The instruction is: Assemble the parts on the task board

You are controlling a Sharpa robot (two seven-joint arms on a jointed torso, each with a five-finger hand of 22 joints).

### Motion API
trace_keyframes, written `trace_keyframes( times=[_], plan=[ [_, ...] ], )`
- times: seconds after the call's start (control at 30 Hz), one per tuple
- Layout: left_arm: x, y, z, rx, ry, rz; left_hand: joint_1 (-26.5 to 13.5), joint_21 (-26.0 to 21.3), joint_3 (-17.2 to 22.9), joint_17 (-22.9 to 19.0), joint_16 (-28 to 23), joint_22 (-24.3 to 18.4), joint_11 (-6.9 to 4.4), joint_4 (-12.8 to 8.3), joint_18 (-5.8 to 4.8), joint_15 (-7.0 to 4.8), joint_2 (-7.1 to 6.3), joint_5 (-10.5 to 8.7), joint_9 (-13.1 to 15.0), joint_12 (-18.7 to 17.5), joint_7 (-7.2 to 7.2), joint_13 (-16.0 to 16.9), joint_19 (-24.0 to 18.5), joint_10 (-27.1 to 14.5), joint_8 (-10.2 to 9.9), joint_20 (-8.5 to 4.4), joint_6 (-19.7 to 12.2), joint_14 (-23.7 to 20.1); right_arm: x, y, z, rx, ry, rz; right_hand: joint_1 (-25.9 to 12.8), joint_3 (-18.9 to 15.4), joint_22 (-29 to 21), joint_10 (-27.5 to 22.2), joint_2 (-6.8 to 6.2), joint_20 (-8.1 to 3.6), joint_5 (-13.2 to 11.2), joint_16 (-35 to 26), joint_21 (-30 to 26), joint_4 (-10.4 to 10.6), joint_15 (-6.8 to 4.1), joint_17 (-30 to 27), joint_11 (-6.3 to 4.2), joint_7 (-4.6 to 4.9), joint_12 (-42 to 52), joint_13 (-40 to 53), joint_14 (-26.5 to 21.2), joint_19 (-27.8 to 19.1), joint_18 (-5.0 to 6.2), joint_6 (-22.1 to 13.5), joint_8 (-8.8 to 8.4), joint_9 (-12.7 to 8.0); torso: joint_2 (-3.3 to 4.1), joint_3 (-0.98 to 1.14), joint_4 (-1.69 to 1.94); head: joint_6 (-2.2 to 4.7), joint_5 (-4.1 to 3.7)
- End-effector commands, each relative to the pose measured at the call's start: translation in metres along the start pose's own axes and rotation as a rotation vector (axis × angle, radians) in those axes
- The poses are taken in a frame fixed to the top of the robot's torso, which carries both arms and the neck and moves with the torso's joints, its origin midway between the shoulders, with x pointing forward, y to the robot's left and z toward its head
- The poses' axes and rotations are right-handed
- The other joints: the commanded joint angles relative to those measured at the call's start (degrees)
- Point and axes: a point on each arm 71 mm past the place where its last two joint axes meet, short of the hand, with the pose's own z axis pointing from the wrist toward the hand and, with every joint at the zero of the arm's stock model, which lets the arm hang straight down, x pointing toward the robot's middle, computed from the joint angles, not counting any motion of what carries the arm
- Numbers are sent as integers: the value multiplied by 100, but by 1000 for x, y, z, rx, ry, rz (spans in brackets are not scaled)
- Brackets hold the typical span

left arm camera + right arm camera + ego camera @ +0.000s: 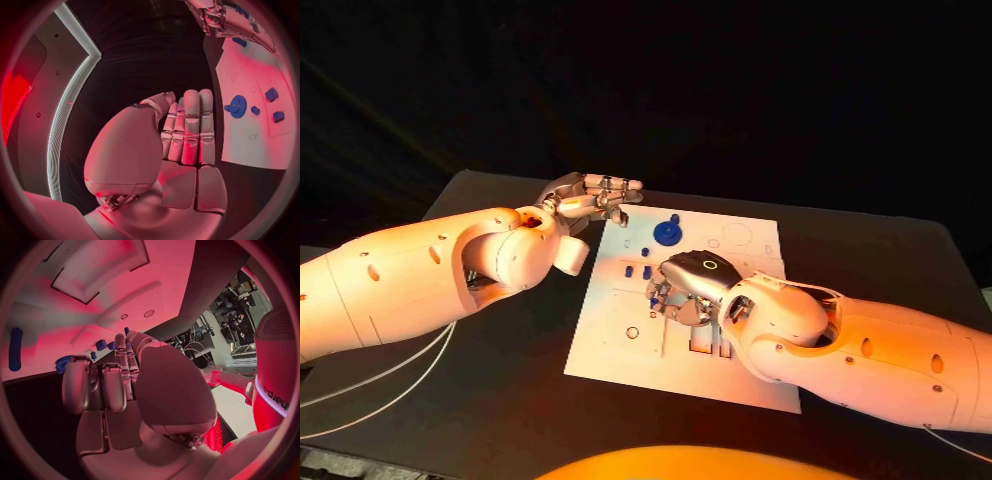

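1. Left hand (593,197) hangs at the far left corner of the task board (610,340), over the black table (473,420) just off the white plate's edge. In the left wrist view we see its fingers (190,125) straight and pressed side by side, the thumb folded toward them, and nothing held.
2. Right hand (689,290) sits low over the middle of the board, back of the hand upward. In the right wrist view its fingers (103,385) curl downward toward the plate; we cannot tell whether they pinch a part, since the fingertips hide whatever lies under them.
3. We see a round blue gear (669,233) standing on the far part of the board, between the 2 hands; the left wrist view shows it as a toothed disc with a small knob beside it.
4. Several small blue parts (635,270) lie on the board just left of the right hand, some seated in the board's shallow recesses as far as we can judge.
5. Near the board's front, rectangular cut-outs (704,345) show beside the right wrist; what they hold is hidden by the arm.
6. A small ring-shaped hole (633,332) marks the board's left side, apart from both hands.
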Motion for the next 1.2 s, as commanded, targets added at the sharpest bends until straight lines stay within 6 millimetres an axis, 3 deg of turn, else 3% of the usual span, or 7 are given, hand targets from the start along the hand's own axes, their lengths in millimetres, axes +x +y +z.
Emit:
trace_keyframes(
  times=[0.03, 1.2],
  plan=[
    [3, -1, 1, 3, 20, -8, 43, -18, 13, -5, -23, -9, -15, -33, 76, 16, -6, 39, -7, 34, 30, 2, 12, -39, -26, -14, -25, -42, 4, 0, -1, -11, 22, -4, -59, 44, 921, 35, -2, -6, -1, 21, 18, -3, -46, 167, 4, 18, -30, -9, 339, 47, -117, 36, 37, 3, -5, -1, 6, -31, 29],
    [4, 0, 1, -1, 23, -6, 48, -20, 11, -9, -26, -9, -13, -43, 76, 17, -5, 39, -9, 39, 31, 3, 12, -41, -23, -13, -27, -46, 14, -3, -2, -4, 46, 7, -83, 43, 924, 36, -8, -5, 13, 22, 18, -16, -45, 165, 4, 18, -40, -11, 338, 48, -117, 29, 32, 5, -7, 1, 1, -102, 118]
  ],
)
